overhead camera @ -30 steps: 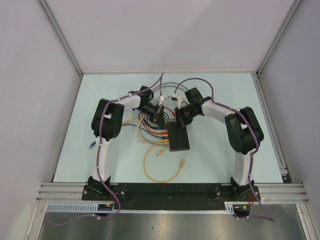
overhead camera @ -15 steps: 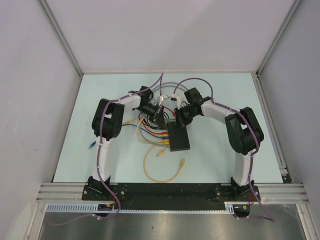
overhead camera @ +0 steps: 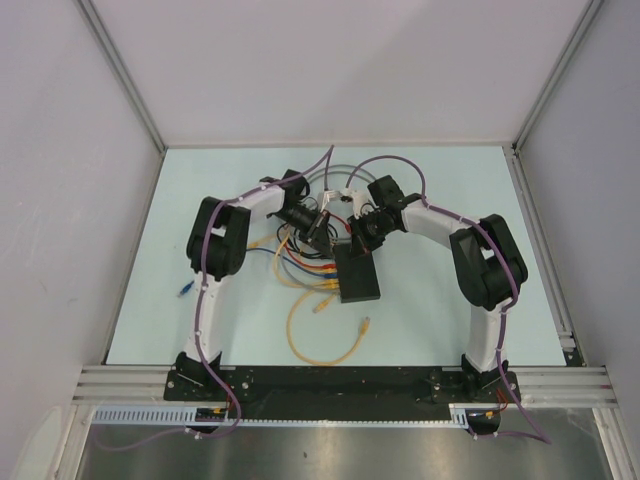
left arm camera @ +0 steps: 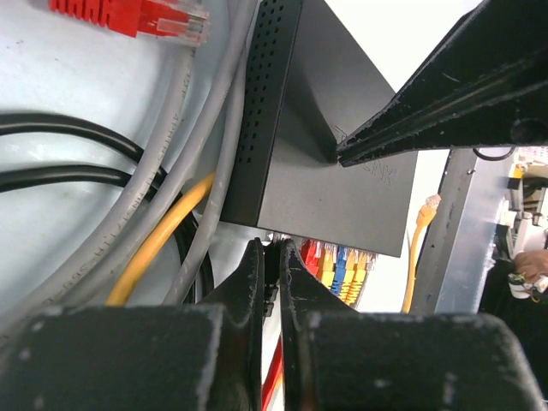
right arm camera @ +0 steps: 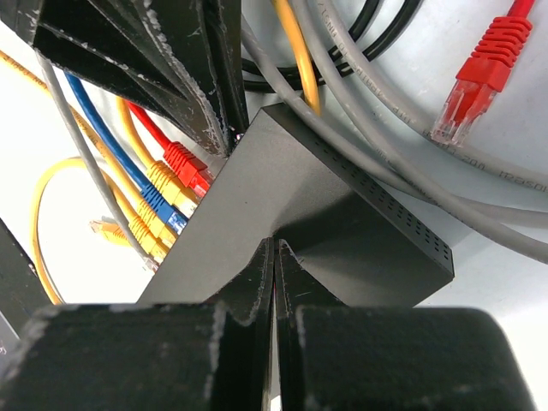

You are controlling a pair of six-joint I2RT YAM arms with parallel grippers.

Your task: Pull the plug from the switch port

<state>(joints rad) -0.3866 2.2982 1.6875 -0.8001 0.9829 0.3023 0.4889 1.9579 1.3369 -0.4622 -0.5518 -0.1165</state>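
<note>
From above, the switch (overhead camera: 357, 273) lay on the tabletop (overhead camera: 450, 200). The left end effector (overhead camera: 318, 228) sat at the switch's far-left corner and the right end effector (overhead camera: 362, 238) at its far edge.

In the left wrist view, the fingers (left arm camera: 253, 274) were drawn almost together just beside the switch's socket edge, near the coloured plugs (left arm camera: 336, 264). Whether they pinched anything could not be told.

In the right wrist view, the fingertips (right arm camera: 262, 264) were closed, empty, pressing the switch's top.

The switch seemed braced. Next, the left end effector likely needed a firm hold on one plug, then a straight pull away from the switch.
</note>
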